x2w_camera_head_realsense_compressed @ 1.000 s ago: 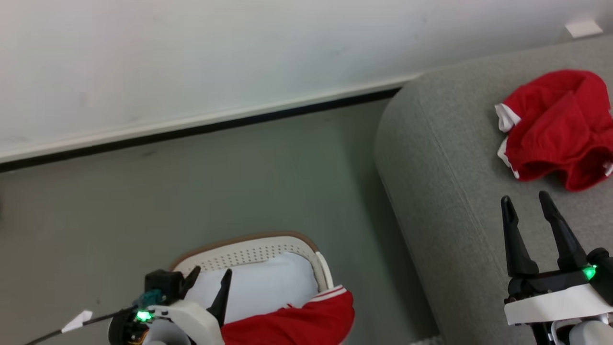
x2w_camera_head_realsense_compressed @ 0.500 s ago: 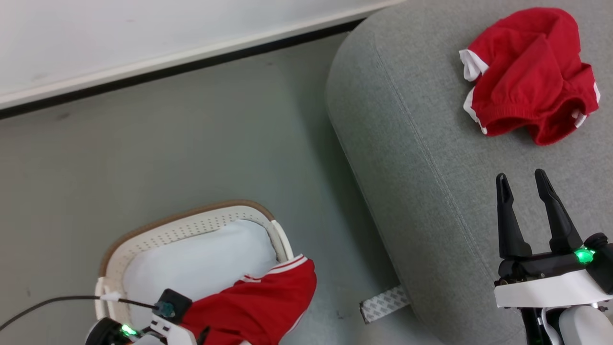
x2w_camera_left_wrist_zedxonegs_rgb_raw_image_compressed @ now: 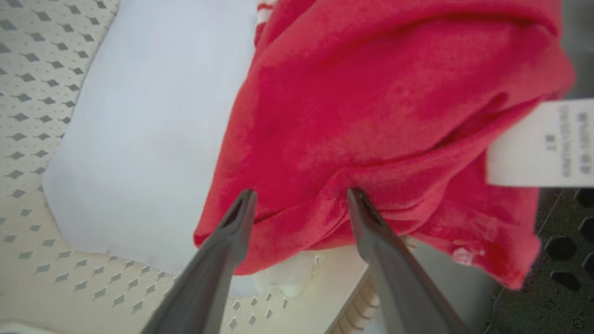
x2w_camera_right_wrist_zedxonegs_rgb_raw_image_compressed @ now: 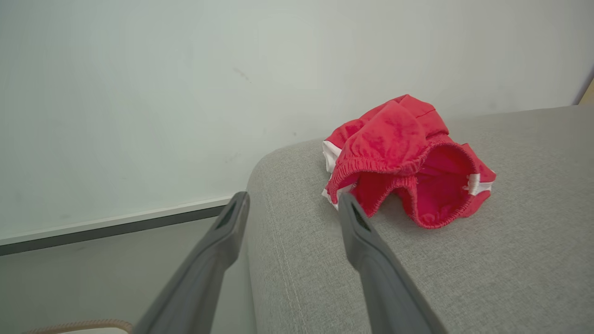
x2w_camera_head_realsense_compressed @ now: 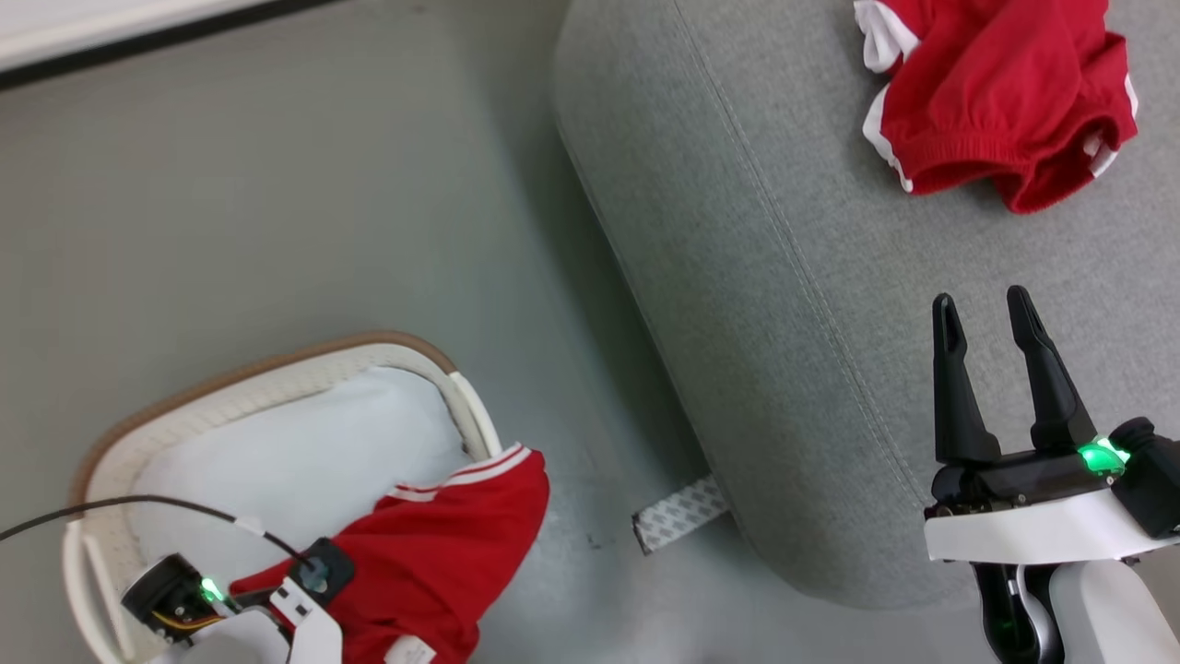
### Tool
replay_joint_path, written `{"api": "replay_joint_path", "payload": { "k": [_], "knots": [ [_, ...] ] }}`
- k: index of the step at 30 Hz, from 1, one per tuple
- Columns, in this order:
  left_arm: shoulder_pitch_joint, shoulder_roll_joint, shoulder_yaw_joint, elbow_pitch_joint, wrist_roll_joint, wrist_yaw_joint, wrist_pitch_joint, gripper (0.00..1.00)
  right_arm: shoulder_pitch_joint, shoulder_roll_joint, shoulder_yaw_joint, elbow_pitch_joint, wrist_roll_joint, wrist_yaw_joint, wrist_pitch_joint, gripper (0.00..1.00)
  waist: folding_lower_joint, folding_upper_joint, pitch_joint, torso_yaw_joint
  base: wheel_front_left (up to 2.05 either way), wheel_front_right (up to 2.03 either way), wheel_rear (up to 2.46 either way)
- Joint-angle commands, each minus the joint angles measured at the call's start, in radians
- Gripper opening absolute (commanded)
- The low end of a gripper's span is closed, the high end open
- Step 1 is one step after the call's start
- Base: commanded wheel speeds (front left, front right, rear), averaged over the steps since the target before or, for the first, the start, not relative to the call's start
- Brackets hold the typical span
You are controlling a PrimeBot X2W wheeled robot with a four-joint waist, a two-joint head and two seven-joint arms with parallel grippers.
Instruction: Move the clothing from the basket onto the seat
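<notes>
As the left wrist view reveals, the left hand (x2w_camera_left_wrist_zedxonegs_rgb_raw_image_compressed: 300,194) stands open at the clothing (x2w_camera_left_wrist_zedxonegs_rgb_raw_image_compressed: 371,93).

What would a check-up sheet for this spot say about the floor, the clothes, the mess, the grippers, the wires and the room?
Surface: grey floor, with the grey woven seat standing on it.
Job's things: red shorts with an elastic waistband lie crumpled on the seat. A red garment with white stripes hangs over the rim of the basket.
Clutter: white pad inside the basket; patterned strip on the floor at the seat's base.
Grippers: left gripper open, fingertips at a fold of the red garment. Right gripper open above the seat, holding nothing.
Cables: dark cable runs over the basket to the left wrist.
Surroundings: white wall with a dark line along its foot.
</notes>
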Motion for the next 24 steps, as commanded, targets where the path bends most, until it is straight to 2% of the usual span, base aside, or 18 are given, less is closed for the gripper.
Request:
{"api": "replay_joint_path", "payload": {
  "k": [1,8,17,18,19,20,21,24],
  "knots": [
    [-0.023,0.013,-0.029,0.004,-0.02,0.002,0.01,1.0,-0.015,0.005,0.0,-0.007,0.012,-0.002,-0.003,1.0,-0.0002,0.0,0.035,-0.027,0.0,0.0,0.0],
    [-0.073,0.05,-0.211,-0.036,-0.095,0.002,0.053,1.0,-0.034,0.01,0.019,-0.002,0.021,-0.002,-0.003,1.0,-0.0002,0.0,0.085,-0.058,0.0,0.0,0.0],
    [-0.089,0.099,-0.265,-0.1,-0.142,0.001,0.195,1.0,-0.052,0.011,0.035,0.004,0.05,-0.002,-0.003,1.0,-0.0002,0.0,0.12,-0.084,0.0,0.0,0.0],
    [-0.087,0.104,-0.266,-0.109,-0.144,0.001,0.206,0.81,-0.052,0.011,0.035,0.005,0.05,-0.002,-0.003,1.0,-0.0002,0.0,0.121,-0.085,0.0,0.0,0.0],
    [-0.086,0.108,-0.266,-0.118,-0.147,0.001,0.213,0.43,-0.053,0.011,0.034,0.005,0.051,-0.002,-0.003,1.0,-0.0002,0.0,0.122,-0.086,0.0,0.0,0.0],
    [-0.088,0.112,-0.266,-0.125,-0.149,0.001,0.221,0.11,-0.053,0.011,0.033,0.006,0.052,-0.002,-0.003,1.0,-0.0002,0.0,0.122,-0.087,0.0,0.0,0.0],
    [-0.091,0.116,-0.265,-0.129,-0.156,0.001,0.226,0.0,-0.053,0.011,0.032,0.008,0.052,-0.002,-0.003,1.0,-0.0002,0.0,0.121,-0.087,0.0,0.0,0.0],
    [-0.104,0.119,-0.265,-0.134,-0.173,0.002,0.222,0.0,-0.054,0.01,0.028,0.01,0.049,-0.002,-0.003,1.0,-0.0002,0.0,0.117,-0.085,0.0,0.0,0.0]
  ]
}}
